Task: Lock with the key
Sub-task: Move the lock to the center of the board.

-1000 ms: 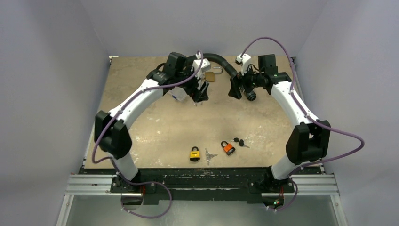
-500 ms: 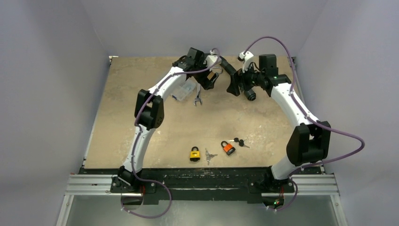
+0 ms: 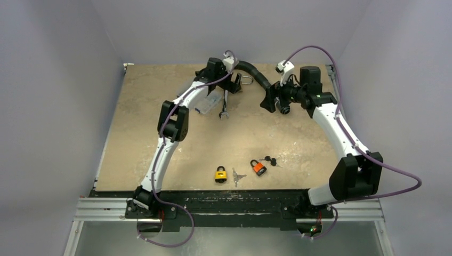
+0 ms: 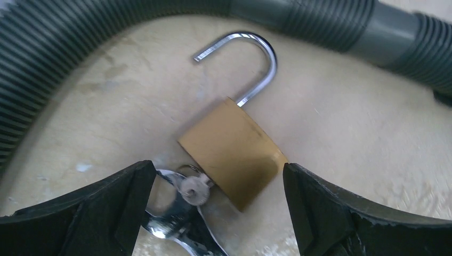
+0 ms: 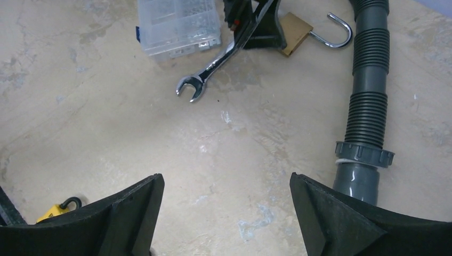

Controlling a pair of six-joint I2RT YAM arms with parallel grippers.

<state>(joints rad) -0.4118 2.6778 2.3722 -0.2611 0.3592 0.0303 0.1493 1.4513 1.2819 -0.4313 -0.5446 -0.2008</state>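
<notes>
Left wrist view looks down on the brass padlock (image 4: 232,157), which lies flat on the table (image 4: 362,133) at its far side with the shackle swung open and a key (image 4: 194,188) at its base, inside the curve of a grey ribbed hose (image 4: 53,64). The left hand (image 4: 218,210) is spread wide with one finger on either side of the lock, gripping nothing. The right hand (image 5: 226,213) is also wide and holds nothing, above bare table near a wrench (image 5: 213,66) and a clear parts box (image 5: 178,24).
</notes>
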